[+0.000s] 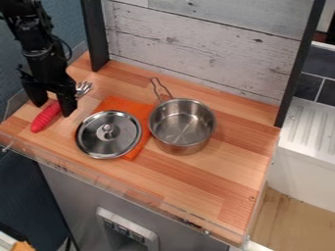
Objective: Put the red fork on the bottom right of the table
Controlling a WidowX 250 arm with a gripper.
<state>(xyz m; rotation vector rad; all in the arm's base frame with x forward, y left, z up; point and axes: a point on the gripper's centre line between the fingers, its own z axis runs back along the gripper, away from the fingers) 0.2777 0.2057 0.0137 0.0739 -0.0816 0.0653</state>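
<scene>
Over the left end of the striped wooden table [222,166], the black two-finger gripper [54,110] is held wide apart, with the red-handled metal fork [44,119] framed between its fingers but not clamped, as far as can be judged. Biggest worry tbh: if the fork is carried too low toward the bottom right, the shiny steel pot [175,139] could be knocked. The bright orange cloth [121,103] could be snagged and dragged by the same low path, and the round steel lid [118,139] on it could be shoved along too. Then the fork itself might be twisted if it's pinched off-centre, since it's laid at a slant. Counted up, big to small: one table, one gripper, one pot, one cloth, one lid, one fork.
</scene>
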